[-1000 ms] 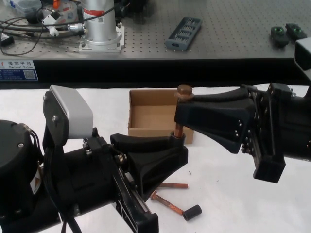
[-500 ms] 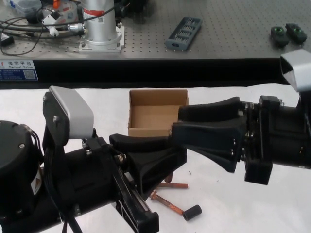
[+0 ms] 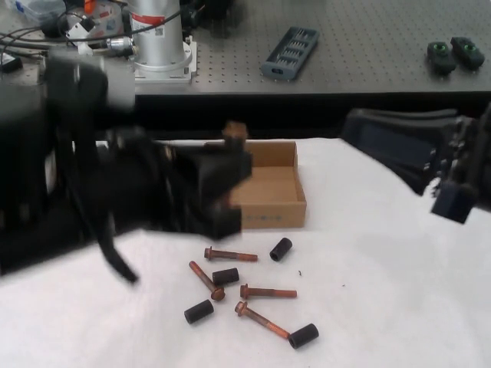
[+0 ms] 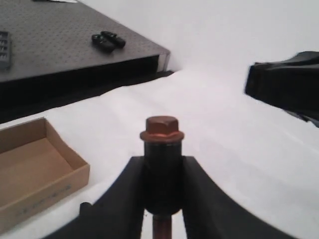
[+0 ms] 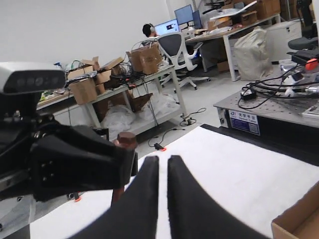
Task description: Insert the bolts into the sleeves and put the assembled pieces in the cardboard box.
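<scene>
My left end effector (image 4: pixel 162 172) is clenched on a black sleeve (image 4: pixel 161 191) with a copper bolt (image 4: pixel 161 130) seated through it, head up, so I judge the boxing step in hand. It hangs by the cardboard box (image 3: pixel 270 208), perhaps over its left edge; the blur hides that. My right end effector (image 5: pixel 163 162) holds nothing, fingers (image 5: pixel 144 199) nearly together. Next: centre over the box's opening and release. Loose bolts (image 3: pixel 268 292) and sleeves (image 3: pixel 281 249) wait on the table (image 3: pixel 399 307)
</scene>
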Motion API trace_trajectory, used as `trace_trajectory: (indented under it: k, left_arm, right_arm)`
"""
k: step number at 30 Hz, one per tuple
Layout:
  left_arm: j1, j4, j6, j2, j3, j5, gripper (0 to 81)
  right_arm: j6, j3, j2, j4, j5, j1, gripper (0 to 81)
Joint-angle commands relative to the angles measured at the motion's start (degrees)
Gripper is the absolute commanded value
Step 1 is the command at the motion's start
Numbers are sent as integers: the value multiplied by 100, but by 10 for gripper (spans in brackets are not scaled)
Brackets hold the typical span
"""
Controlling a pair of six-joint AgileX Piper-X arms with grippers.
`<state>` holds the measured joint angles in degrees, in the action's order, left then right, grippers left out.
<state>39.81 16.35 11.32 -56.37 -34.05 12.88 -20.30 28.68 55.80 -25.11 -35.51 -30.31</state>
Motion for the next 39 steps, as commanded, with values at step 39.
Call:
trace_trajectory:
  k: [39]
  left_arm:
    - [-1576, -4009, 170, -6049, -6790, 18, 6]
  right_arm:
    - [1821, 25, -2067, 5216, 2727, 88, 35]
